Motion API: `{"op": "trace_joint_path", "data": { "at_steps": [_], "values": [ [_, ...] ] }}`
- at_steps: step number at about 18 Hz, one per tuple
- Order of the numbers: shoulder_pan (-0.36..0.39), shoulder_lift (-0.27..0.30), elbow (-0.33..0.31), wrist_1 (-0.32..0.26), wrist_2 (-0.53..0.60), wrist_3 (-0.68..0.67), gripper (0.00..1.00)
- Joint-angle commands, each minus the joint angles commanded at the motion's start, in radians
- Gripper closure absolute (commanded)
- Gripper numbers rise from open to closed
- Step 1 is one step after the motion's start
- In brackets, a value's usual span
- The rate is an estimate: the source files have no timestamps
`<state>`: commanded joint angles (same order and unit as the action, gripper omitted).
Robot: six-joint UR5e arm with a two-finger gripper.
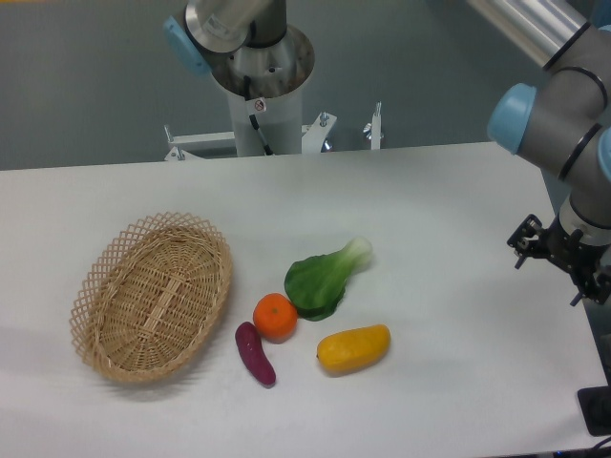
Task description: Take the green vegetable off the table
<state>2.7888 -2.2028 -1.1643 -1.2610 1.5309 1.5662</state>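
Near the middle of the white table (430,210) lies the green vegetable (323,279), a bok choy toy, flat on its side, dark leaf toward the front, pale stem angled up and to the right. Touching or nearly touching an orange (275,317) at the leaf's lower left edge; stem end stands free, so likely the easier place to grip. Just in front, a yellow oblong fruit (354,348); beside the orange, a small purple eggplant (255,353). Off to the left, well apart, an oval wicker basket (153,296), nothing visible inside. Over at the far right edge hangs the hand (563,250), well apart from the cluster, wrist bent downward under the grey and blue joints. Fingers are apart; nothing seen held. Pickup not yet started, by the look of it.
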Motion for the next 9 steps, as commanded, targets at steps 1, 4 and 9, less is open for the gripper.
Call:
{"op": "trace_joint_path", "data": {
  "at_steps": [1,4,9],
  "values": [
    [-0.002,0.000,-0.003,0.005,-0.002,-0.002,0.00],
    [-0.002,0.018,-0.035,0.006,-0.012,-0.003,0.00],
    [0.003,0.092,-0.176,0.040,-0.077,-0.006,0.00]
  ]
}}
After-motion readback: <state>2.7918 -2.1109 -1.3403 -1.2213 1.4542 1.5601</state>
